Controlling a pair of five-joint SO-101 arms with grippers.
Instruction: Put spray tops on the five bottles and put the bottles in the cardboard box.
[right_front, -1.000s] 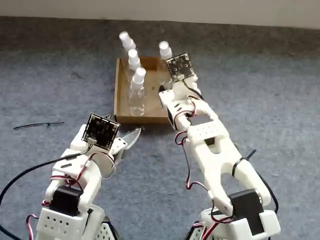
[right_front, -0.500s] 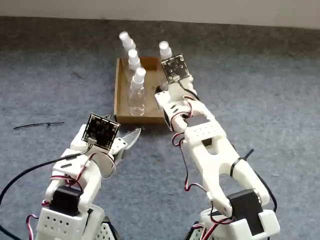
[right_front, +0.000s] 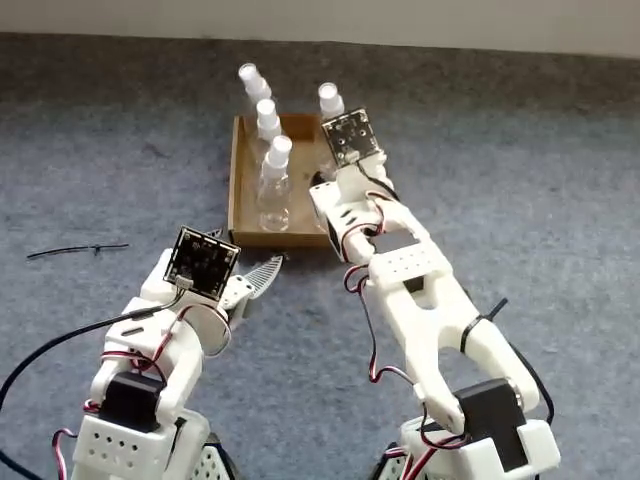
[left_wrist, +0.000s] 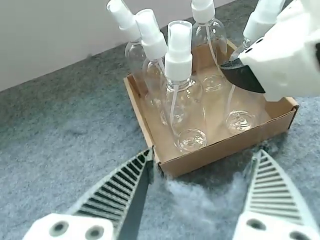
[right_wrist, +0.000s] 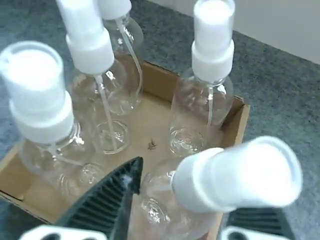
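The cardboard box (right_front: 238, 190) lies on the grey carpet with clear bottles standing in it, each with a white spray top. In the left wrist view three bottles line up (left_wrist: 182, 105) (left_wrist: 152, 65) (left_wrist: 127, 45), and another stands at the back (left_wrist: 207, 45). My right gripper (right_wrist: 185, 200) is over the box's near right corner, opening around a fifth, tilted bottle (right_wrist: 165, 205) whose base rests on the box floor (left_wrist: 240, 117). My left gripper (left_wrist: 204, 157) is open and holds nothing, low over the carpet just before the box's near wall (left_wrist: 220, 150).
A thin black cable tie (right_front: 75, 250) lies on the carpet far to the left. A pale wall runs behind the box. Open carpet surrounds the box to its left and right.
The right arm shifted slightly to the left over the box, then stayed still. The left arm and the standing bottles have not moved.
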